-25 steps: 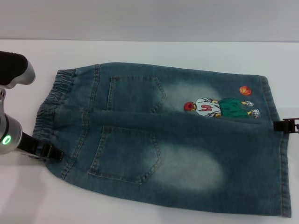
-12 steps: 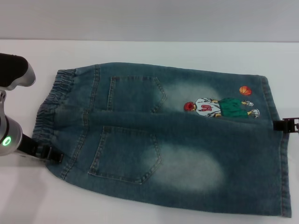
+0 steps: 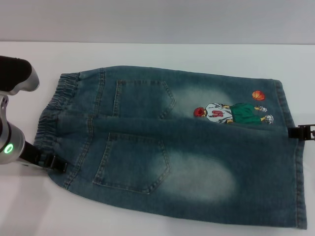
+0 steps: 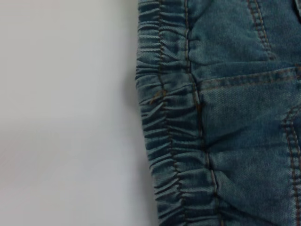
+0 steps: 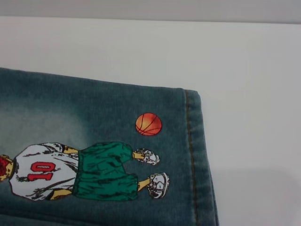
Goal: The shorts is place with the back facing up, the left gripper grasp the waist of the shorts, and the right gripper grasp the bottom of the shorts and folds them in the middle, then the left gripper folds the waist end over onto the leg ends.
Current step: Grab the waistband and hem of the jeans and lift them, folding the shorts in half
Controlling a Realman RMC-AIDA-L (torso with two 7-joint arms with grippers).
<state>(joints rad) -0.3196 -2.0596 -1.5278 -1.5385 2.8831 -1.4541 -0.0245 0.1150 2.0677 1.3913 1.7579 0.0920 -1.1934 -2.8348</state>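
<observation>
On the white table (image 3: 162, 54) the shorts (image 3: 172, 147) lie flat, back up, waist (image 3: 55, 110) toward the robot's left, leg hems (image 3: 290, 147) toward its right. Faded blue denim, two patch pockets (image 3: 133, 162), pale worn patches, cartoon player print (image 3: 231, 114) with an orange ball (image 3: 258, 95) near the far hem. Waist band is puckered and bunched; the left wrist view shows its gathers (image 4: 169, 141) right at the cloth edge against bare table.

Left hand (image 3: 51, 162) sits at the near end of the waist, touching or just beside the edge; cannot tell if its fingers are apart or together. Right hand (image 3: 304, 132) is at the hem line, only a black tip in view at the frame edge; finger state cannot be told either.

Neither grasp looks confirmed, so the middle fold seems not yet begun.

Risks: the left hand may pinch only a top ruffle of the elastic, which could slip when lifted. The right hand hovers above a flat, thin hem and may miss it or push it into a wrinkle. Uneven lifting between the two would likely skew the fold line.
</observation>
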